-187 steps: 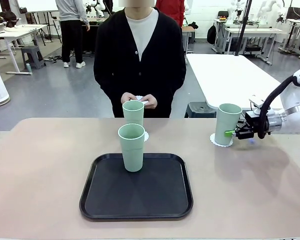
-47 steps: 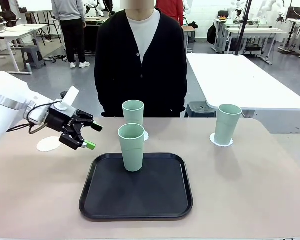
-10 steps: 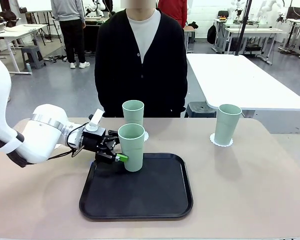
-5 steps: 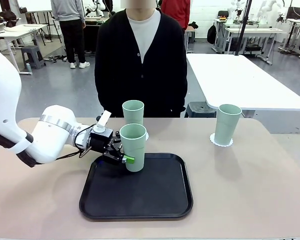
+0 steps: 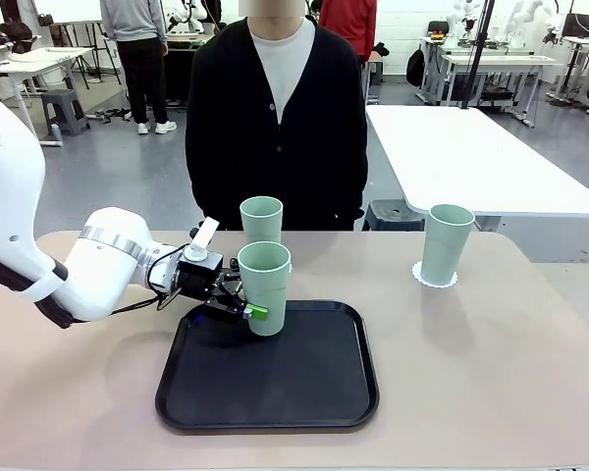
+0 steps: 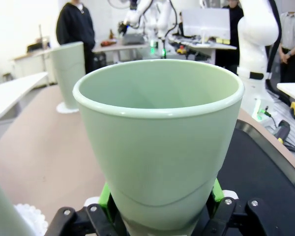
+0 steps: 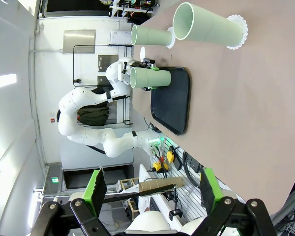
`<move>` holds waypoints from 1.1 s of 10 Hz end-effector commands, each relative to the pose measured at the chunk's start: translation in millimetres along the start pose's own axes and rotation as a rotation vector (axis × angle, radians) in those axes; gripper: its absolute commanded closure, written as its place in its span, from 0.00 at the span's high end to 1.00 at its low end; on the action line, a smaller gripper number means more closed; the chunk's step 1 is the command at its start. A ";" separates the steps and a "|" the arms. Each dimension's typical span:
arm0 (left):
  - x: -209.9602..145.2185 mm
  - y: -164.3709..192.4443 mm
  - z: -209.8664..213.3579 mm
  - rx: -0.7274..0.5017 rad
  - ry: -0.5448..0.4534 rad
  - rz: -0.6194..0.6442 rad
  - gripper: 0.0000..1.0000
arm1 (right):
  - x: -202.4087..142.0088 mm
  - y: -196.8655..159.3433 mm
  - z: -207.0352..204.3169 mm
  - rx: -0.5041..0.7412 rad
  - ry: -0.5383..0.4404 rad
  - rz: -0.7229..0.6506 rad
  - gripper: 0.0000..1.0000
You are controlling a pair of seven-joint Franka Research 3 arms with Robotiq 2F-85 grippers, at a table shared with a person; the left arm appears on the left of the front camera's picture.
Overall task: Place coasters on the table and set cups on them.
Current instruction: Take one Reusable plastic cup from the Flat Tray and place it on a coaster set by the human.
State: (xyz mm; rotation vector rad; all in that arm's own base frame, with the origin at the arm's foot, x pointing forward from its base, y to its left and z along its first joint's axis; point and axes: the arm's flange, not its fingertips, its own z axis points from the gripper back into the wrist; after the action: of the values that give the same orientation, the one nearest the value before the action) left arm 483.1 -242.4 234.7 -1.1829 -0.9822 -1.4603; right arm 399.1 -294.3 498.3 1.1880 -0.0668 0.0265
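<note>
My left gripper point(image 5: 251, 302) is shut on a pale green cup point(image 5: 265, 285), gripping its lower half over the far middle part of the black tray point(image 5: 275, 392). In the left wrist view this cup point(image 6: 160, 137) sits between the green pads point(image 6: 214, 194). A second cup point(image 5: 262, 218) stands on a coaster point(image 5: 287, 265) at the far middle of the table point(image 5: 491, 373). A third cup point(image 5: 446, 242) stands on a coaster point(image 5: 434, 279) at the right. My right gripper point(image 7: 151, 191) hangs open and empty, well away from these cups point(image 7: 206, 24).
A person in a black cardigan point(image 5: 275, 118) stands at the table's far edge, behind the middle cup. The white left arm point(image 5: 79, 275) lies across the table's left part. A white table point(image 5: 461, 157) stands behind on the right.
My left gripper has moved in around the cup on the tray and shut on it. The cup has shifted slightly right and tilted a little. The other cups have not moved.
</note>
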 end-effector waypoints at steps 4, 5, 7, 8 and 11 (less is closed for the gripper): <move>118.7 -71.5 49.6 0.084 -0.144 -0.035 0.00 | -0.3 1.4 0.4 0.010 -0.002 -0.003 1.00; 156.2 -86.2 66.5 0.104 -0.122 -0.063 0.00 | -0.3 1.4 0.4 0.010 -0.002 -0.003 1.00; 194.1 -107.0 86.2 0.136 -0.074 -0.042 0.00 | -0.3 1.4 0.4 0.010 -0.002 -0.003 1.00; 203.9 -110.6 89.7 0.141 -0.050 -0.019 0.00 | -0.3 1.4 0.4 0.010 -0.002 -0.003 1.00; 203.8 -107.7 99.5 0.176 -0.038 0.064 0.00 | -0.3 1.4 0.4 0.010 -0.002 -0.003 1.00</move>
State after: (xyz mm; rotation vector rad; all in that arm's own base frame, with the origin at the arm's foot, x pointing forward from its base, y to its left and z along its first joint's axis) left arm 384.4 -164.1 458.6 -1.1026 -1.0979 -1.3064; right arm 399.1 -294.3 497.9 1.1889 -0.0661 0.0261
